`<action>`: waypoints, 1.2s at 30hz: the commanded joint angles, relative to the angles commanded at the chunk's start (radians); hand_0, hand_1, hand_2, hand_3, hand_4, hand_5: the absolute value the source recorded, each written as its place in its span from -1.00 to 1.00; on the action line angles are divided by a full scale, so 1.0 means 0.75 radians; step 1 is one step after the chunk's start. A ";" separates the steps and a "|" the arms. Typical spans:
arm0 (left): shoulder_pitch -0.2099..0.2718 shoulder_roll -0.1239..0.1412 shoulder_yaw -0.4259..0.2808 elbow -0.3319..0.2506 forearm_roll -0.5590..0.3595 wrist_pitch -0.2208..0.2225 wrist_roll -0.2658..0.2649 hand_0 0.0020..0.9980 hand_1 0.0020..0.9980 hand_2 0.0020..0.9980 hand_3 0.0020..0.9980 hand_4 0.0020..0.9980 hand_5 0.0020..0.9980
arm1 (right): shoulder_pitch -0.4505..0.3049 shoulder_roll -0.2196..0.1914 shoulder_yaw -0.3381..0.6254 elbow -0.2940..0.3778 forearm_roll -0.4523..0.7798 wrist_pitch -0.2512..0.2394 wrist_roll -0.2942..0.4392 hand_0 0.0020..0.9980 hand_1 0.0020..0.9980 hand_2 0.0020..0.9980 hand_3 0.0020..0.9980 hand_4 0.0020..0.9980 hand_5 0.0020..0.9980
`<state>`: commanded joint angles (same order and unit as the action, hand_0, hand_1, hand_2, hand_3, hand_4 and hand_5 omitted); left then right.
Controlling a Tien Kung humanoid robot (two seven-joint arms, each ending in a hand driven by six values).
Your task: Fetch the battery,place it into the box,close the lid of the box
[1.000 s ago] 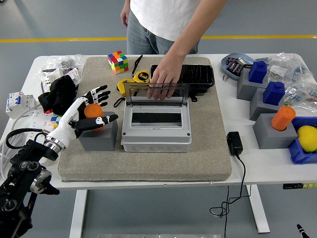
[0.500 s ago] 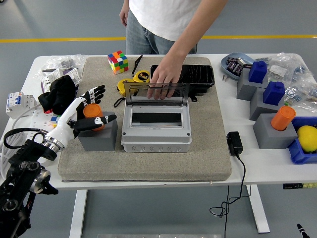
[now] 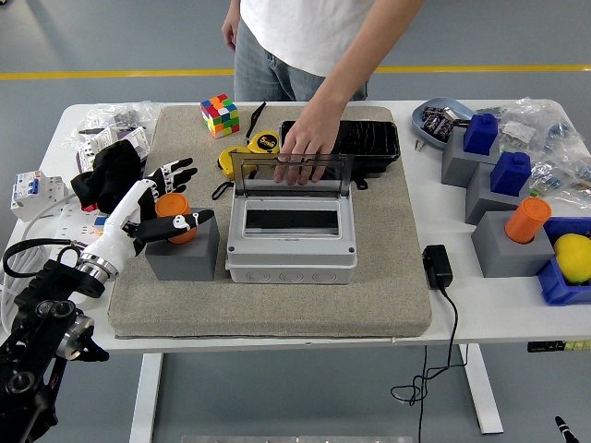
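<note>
A: Where's the battery point(image 3: 173, 209)?

B: It's the orange cylinder standing upright on a grey block point(image 3: 182, 251), at the mat's point(image 3: 277, 305) left side, just left of the box point(image 3: 291, 242).

A: Is the left hand point(image 3: 159, 200) on it?

B: Its fingers point(image 3: 175, 172) are spread apart, reaching past the battery's far side, and the thumb point(image 3: 183, 222) lies across the near side. The battery sits between them, but the hand isn't clamped on it; whether any finger touches it, I cannot tell. The arm comes in from the lower left corner.

A: And the box?

B: Grey, in the middle of the mat, with its clear lid point(image 3: 289, 173) standing up at the far edge. A person's hand point(image 3: 307, 143) is behind the lid, fingers showing through it, the arm coming from the far side of the tabletop point(image 3: 480, 305).

A: What's around it?

B: A black tray point(image 3: 369, 140) behind the lid, a yellow tape measure point(image 3: 249, 150) and a colour cube point(image 3: 220, 114) to the far left. On the right, grey blocks carry two blue pieces point(image 3: 481, 133) and an orange cylinder point(image 3: 527, 220); a black adapter point(image 3: 437, 266) lies near the mat's right edge.

A: The right hand?

B: Out of view, but for a fingertip at the lower right corner.
</note>
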<state>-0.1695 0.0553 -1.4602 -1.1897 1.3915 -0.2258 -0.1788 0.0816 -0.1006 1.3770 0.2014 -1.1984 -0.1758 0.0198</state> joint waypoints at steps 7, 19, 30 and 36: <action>0.004 0.001 0.004 -0.001 -0.005 0.008 0.000 0.39 0.56 0.39 0.53 1.00 -0.96 | -0.001 0.000 0.007 -0.001 -0.005 0.000 0.000 0.73 0.70 0.61 0.65 1.00 1.00; 0.004 -0.002 0.017 0.002 -0.022 0.013 0.000 0.32 0.52 0.29 0.43 1.00 -0.97 | 0.000 0.000 0.023 0.001 -0.012 -0.001 -0.001 0.73 0.70 0.61 0.65 1.00 1.00; 0.000 -0.002 0.015 0.005 -0.035 0.019 0.003 -0.01 0.23 0.02 0.12 1.00 -1.00 | 0.001 0.000 0.035 0.001 -0.019 0.000 -0.001 0.73 0.70 0.61 0.65 1.00 1.00; -0.003 -0.004 0.016 0.006 -0.042 0.021 0.002 -0.13 0.15 -0.10 0.03 1.00 -1.00 | 0.004 -0.001 0.044 0.002 -0.024 0.000 -0.001 0.73 0.70 0.61 0.65 1.00 1.00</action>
<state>-0.1716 0.0524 -1.4480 -1.1855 1.3600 -0.2098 -0.1772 0.0845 -0.1013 1.4099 0.2031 -1.2161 -0.1761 0.0190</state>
